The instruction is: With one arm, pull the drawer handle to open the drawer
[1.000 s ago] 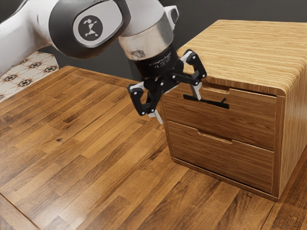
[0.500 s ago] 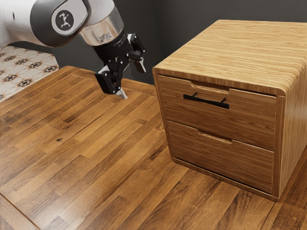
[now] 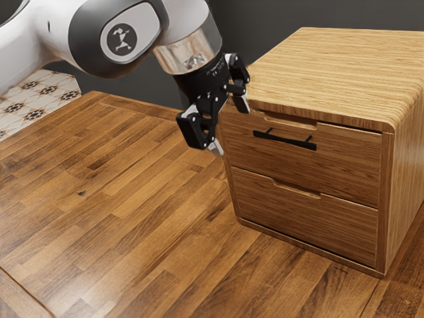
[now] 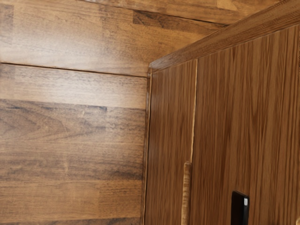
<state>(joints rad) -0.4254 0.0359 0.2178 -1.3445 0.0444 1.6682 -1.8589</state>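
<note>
Fingers spread open (gripping nothing) at grained wooden cabinet corner; slim black bar handle apart; drawer shut.

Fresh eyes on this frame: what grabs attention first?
The black end effector, fingers spread open, hangs at the upper corner of the wooden cabinet, on the exterior view's left side of its front. Next is the thin black handle on the upper drawer, apart from the end effector toward the exterior view's right; both that drawer and the lower drawer look shut.
</note>
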